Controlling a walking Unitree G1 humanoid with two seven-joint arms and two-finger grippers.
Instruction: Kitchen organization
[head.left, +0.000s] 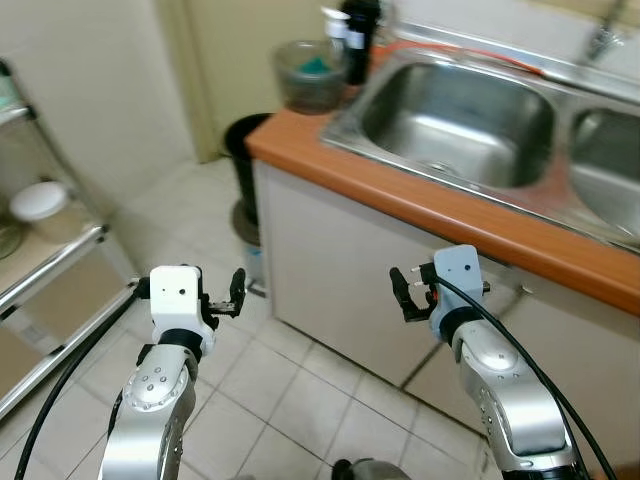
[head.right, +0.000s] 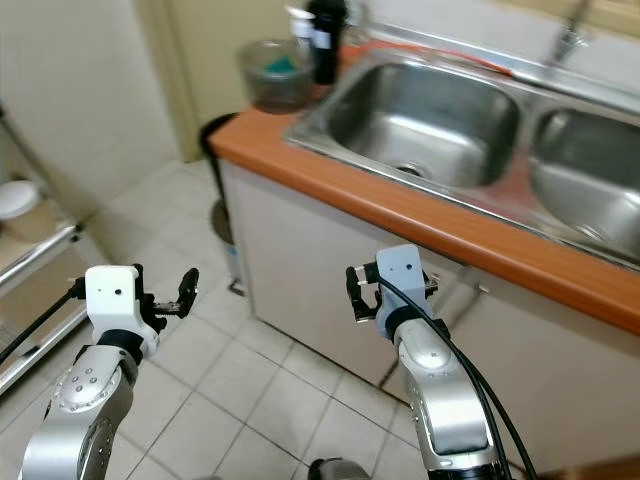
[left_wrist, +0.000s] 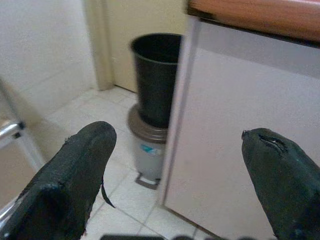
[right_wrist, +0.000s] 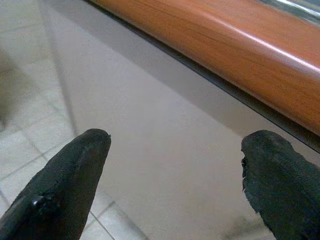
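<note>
Below the bench, left gripper and right gripper spread, empty; organizing apparently not yet begun.

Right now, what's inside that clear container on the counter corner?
Something teal sits inside the clear container near the dark bottle. Its hazy wall hides what it is and anything underneath.

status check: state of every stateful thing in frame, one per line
left gripper: open, empty, held over the floor tiles
right gripper: open, empty, facing the cabinet front
sink basin: empty, no water visible
black bin: no lid, open top, stacked on the grey pedal bin
grey pedal bin: lid shut
cabinet door: closed
clear container: upright on the counter, something green inside
</note>
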